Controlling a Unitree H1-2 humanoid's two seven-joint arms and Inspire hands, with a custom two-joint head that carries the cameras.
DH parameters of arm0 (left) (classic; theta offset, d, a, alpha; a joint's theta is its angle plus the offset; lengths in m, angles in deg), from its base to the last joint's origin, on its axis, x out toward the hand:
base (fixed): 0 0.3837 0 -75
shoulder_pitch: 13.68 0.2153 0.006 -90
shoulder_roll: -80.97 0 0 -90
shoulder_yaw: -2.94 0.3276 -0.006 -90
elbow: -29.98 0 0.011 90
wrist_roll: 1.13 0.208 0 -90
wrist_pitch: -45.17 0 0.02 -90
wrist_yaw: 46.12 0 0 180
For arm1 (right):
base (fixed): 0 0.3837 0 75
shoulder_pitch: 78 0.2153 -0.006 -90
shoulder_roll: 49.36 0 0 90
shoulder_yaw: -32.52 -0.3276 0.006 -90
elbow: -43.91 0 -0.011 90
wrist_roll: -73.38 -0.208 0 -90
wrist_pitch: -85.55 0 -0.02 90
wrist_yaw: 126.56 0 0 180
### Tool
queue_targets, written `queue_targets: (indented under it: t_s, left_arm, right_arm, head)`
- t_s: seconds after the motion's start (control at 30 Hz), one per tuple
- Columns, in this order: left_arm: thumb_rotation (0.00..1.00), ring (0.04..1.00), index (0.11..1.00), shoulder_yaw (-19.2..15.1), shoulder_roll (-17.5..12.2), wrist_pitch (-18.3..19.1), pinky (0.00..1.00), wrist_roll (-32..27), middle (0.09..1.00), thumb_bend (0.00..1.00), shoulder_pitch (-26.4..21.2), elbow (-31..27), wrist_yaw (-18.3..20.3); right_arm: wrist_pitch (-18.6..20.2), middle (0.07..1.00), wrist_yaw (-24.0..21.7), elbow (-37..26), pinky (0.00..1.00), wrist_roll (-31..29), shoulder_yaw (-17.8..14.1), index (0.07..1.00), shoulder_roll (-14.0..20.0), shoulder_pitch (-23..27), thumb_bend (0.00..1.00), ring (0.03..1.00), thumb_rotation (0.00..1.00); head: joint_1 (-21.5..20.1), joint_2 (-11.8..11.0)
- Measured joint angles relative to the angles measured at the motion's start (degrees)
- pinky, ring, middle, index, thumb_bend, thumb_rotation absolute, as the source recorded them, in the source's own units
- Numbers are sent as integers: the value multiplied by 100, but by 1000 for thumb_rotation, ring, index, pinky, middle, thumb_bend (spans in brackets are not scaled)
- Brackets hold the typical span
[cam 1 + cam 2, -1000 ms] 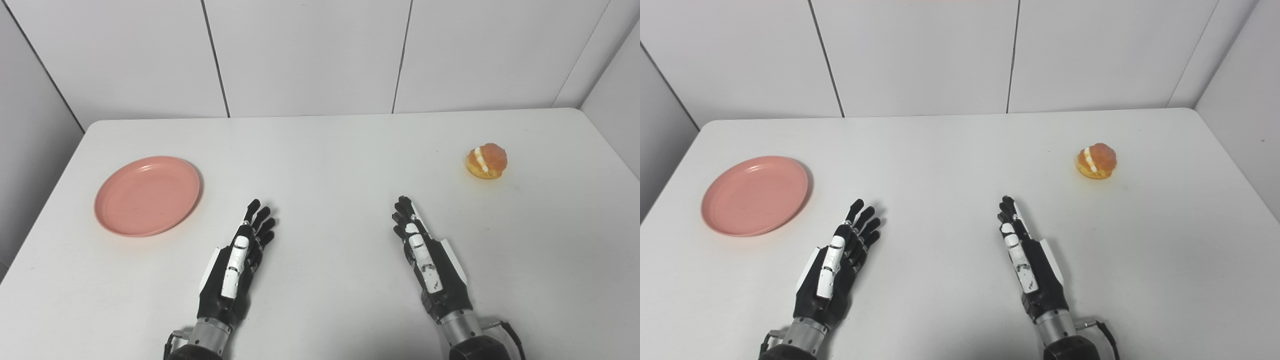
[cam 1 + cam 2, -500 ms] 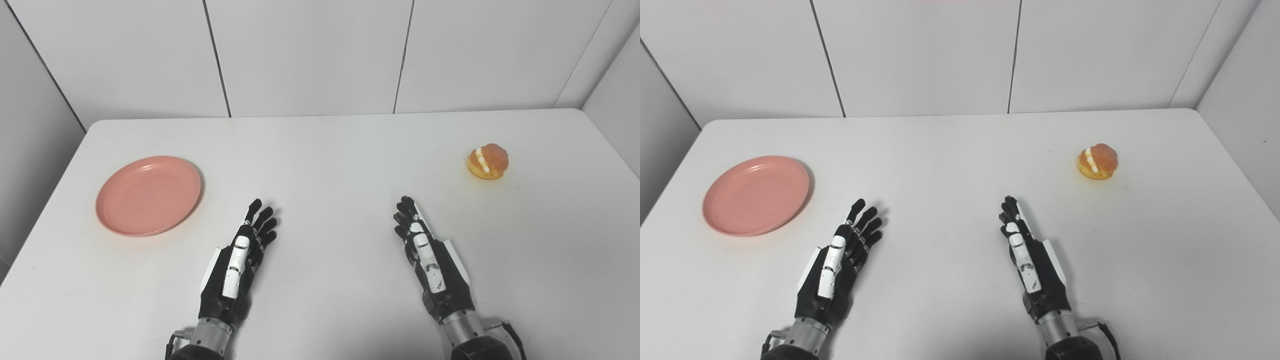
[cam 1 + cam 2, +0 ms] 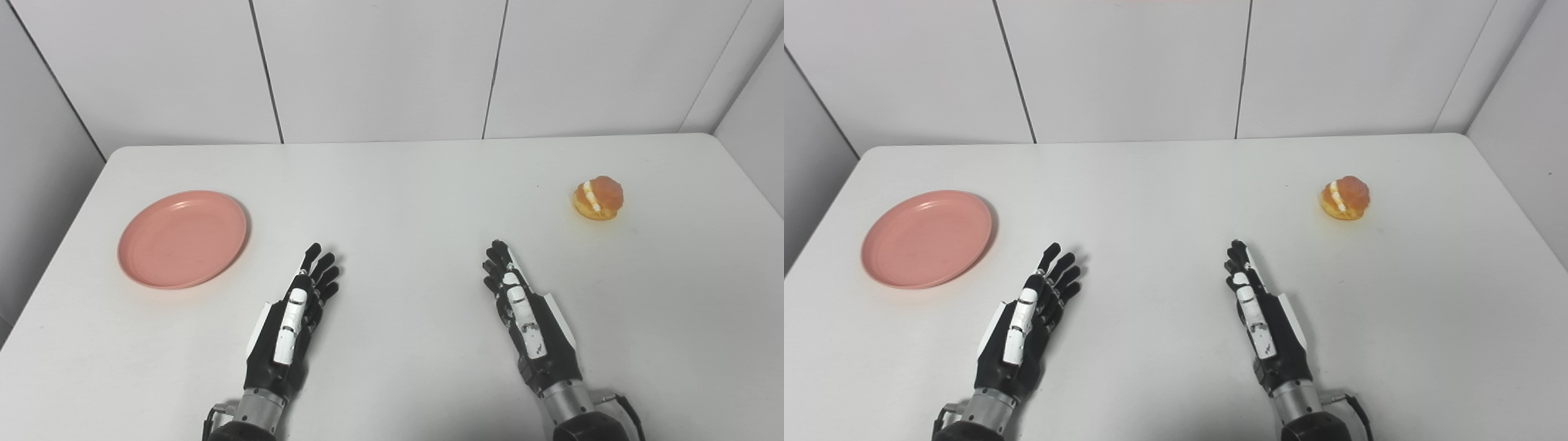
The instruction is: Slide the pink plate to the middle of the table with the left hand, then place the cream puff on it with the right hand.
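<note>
I find both hands resting low over the white rectangular table (image 3: 392, 184), neither in contact with a task item. My left hand (image 3: 293, 324) lies palm-inward with its black fingers (image 3: 321, 272) extended and slightly fanned, holding nothing; my right hand (image 3: 528, 318) is likewise empty, its fingers straight and held close together. The shallow round pink plastic plate (image 3: 182, 239) sits on the left side of the table, well apart from the left hand and beyond it to the left. The small golden-brown cream puff with a white filling seam (image 3: 598, 197) sits near the far right, well apart from the right hand. Neither step of the task has begun, in my judgement. Risks noted: the plate has a low, sloped rim, so a push from fingertips placed too high could ride over the edge or tip the plate rather than slide it; an off-centre push could spin it and leave it short of the middle. The cream puff looks soft and rounded; too firm a closing could crush it or squeeze out the filling, and a glancing touch could roll it toward the right edge. Should the plate stop off-centre, the right hand's placement could land on the rim. Container check: the plate is empty; nothing lies in it.
</note>
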Motion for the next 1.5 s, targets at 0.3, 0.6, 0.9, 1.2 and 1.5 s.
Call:
queue_targets:
  t_s: [0.3,0.6,0.9,1.2,1.5]
  left_arm:
    - [970,957,973,105,258,-173,948,399,971,415,-203,332,-177]
    - [951,945,959,144,450,-326,934,623,955,411,-487,732,-281]
    - [962,943,956,172,578,-358,943,723,951,416,-609,883,-300]
    - [999,947,960,198,587,-368,950,749,956,400,-610,885,-324]
    - [999,953,968,195,592,-355,953,721,963,407,-609,855,-323]
  right_arm:
    - [-91,1000,-356,184,1000,-430,-167,1000,267,52,220,1000,1000]
    - [-253,1000,-554,399,1000,-479,-221,1000,365,130,179,1000,1000]
    - [-258,1000,-601,403,1000,-496,-236,1000,395,152,128,1000,1000]
    - [-185,1000,-585,307,1000,-526,-246,1000,394,121,111,1000,1000]
    - [-130,1000,-514,238,1000,-513,-228,1000,376,100,96,1000,1000]
  head:
    - [1028,-554]
    - [1678,-931]
    - [1758,-993]
    - [1845,-993]
    - [1793,-984]
